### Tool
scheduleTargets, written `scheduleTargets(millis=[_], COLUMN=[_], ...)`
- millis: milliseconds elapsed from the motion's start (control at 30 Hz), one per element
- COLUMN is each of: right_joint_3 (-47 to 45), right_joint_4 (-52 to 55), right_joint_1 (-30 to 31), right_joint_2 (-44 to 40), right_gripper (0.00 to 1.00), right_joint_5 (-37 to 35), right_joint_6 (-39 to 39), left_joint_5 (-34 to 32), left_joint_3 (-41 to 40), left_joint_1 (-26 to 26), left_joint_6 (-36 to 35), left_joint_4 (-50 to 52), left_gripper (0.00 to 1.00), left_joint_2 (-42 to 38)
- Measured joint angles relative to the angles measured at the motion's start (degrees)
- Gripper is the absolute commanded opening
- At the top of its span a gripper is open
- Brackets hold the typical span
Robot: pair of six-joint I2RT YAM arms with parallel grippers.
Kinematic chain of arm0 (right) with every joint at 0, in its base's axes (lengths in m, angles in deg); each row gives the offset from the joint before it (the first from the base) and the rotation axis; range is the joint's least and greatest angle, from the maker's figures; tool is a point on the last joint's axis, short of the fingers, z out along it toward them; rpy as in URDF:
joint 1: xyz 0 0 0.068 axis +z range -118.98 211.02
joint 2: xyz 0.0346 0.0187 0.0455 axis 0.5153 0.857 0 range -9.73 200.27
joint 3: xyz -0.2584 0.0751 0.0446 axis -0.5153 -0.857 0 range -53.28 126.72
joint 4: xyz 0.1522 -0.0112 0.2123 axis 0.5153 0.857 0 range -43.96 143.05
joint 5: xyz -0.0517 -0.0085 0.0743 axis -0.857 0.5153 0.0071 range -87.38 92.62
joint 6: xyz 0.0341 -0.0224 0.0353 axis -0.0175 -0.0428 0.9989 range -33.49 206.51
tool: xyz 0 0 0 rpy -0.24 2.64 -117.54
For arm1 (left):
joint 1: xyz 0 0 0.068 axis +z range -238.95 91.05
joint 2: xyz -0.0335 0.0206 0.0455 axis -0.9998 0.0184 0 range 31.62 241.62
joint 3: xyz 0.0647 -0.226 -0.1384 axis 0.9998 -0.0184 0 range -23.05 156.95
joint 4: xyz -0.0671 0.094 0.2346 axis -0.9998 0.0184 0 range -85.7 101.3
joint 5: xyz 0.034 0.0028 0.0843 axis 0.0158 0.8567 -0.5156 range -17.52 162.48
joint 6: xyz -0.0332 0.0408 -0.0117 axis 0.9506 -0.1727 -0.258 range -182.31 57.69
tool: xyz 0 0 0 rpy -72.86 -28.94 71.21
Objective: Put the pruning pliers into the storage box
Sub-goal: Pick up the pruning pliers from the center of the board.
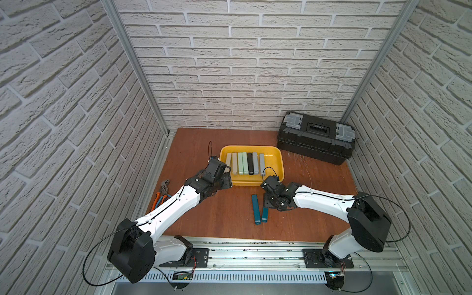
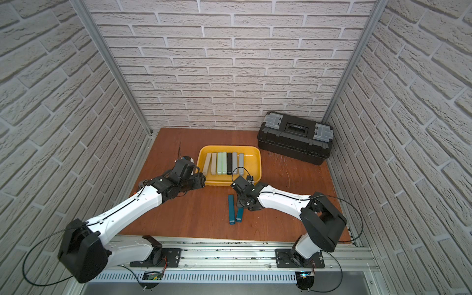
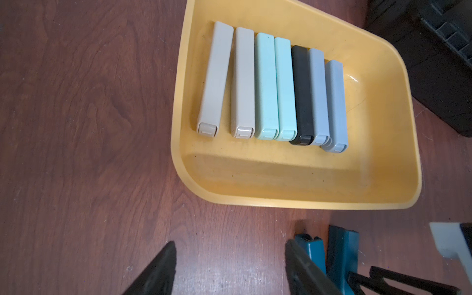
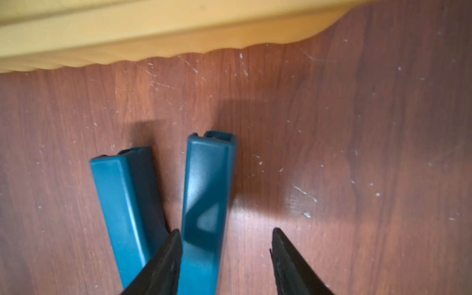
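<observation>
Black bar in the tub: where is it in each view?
Top view: black bar in the tub, between a mint bar and a grey bar.
Top view: black bar, same slot.
Left wrist: black bar mid-row, again between mint and grey.
Right wrist: not in it.
Shared landmark: the yellow tub.

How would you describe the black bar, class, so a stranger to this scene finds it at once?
Start at the big black toolbox in the far corner; near it sits the yellow storage box. Seven slim bars lie side by side inside. The black bar lies between a mint green bar and a grey bar, the only black one.
</observation>
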Motion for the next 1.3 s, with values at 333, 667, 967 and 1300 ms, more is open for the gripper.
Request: scheduleTargets(millis=[333,667,967,1300], right_joint_3=[1.8,2.6,3.1,10.0], right_joint_4=[-2.4,-3.1,-3.0,8.2], right_joint_1=[0.0,0.0,0.0,0.0], right_joint_2=[5.9,8.2,8.6,5.0], right_gripper=[0.57,0.36,0.19,0.2], right_joint_5=[1.8,2.1,1.8,0.0], right_joint_6=[0.5,1.5,1.2,-4.6], left_joint_5=[0.0,0.0,0.0,0.0], left_joint_3=[-0.2,-0.5,-0.5,-0.5], left_joint_1=[0.7,1.1,1.1,1.4], left_joint_6=[0.0,0.0,0.0,0.0], left_joint_4=[0.1,0.5,0.5,0.5], left_gripper=[0.68,0.68,0.68,0.68], left_joint_2=[-1.6,-2.3,-2.3,-2.3])
